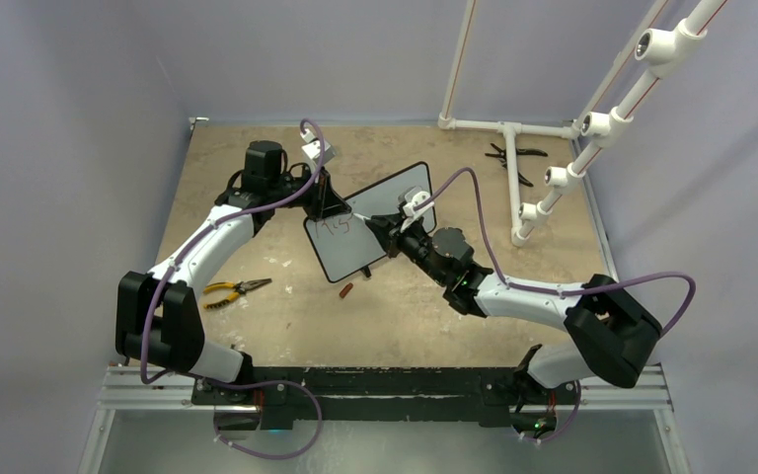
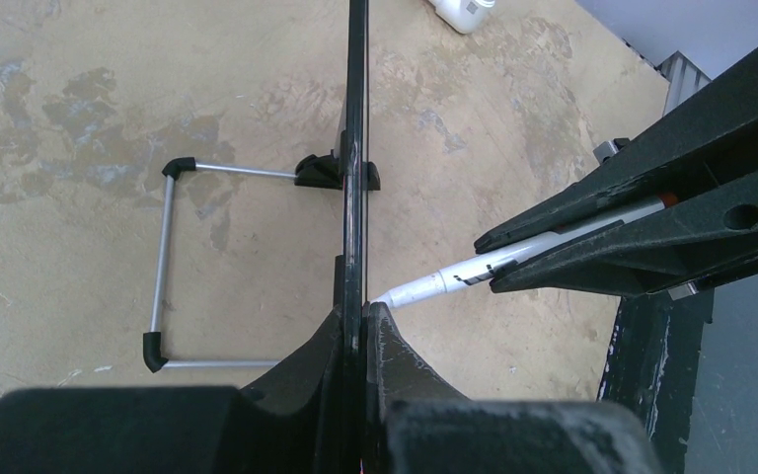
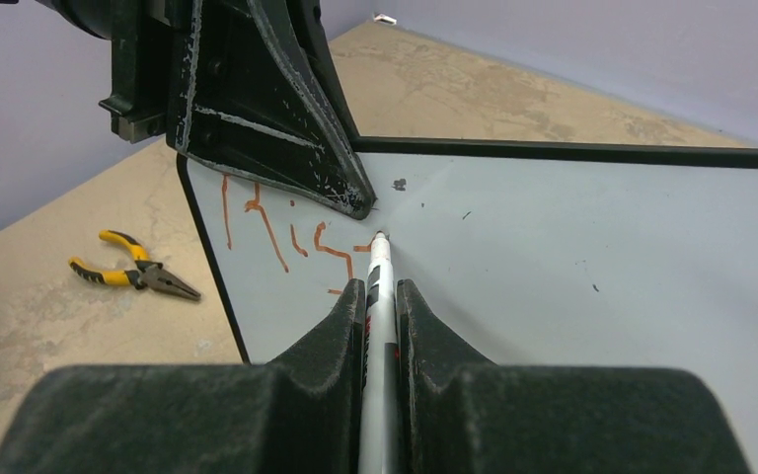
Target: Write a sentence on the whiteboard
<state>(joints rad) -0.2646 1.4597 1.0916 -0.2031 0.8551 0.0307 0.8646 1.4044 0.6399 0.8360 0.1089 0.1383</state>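
Yellow-handled pliers [image 1: 235, 289] lie at the left of the table [image 1: 286, 336]. The left gripper [image 1: 328, 209] pinches the top edge of the whiteboard [image 1: 355, 252], which stands mid-table. The sentence [image 3: 276, 232] is red strokes ending in "is"; the first letters are unclear. The right gripper [image 3: 382, 291] clamps a white marker [image 3: 379, 267], whose tip touches the board.

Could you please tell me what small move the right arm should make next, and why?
Probably draw the marker tip a little along the whiteboard, away from the red letters. The tip sits on the board just past them, the surface beyond is blank, and the left end effector clamps the top edge.
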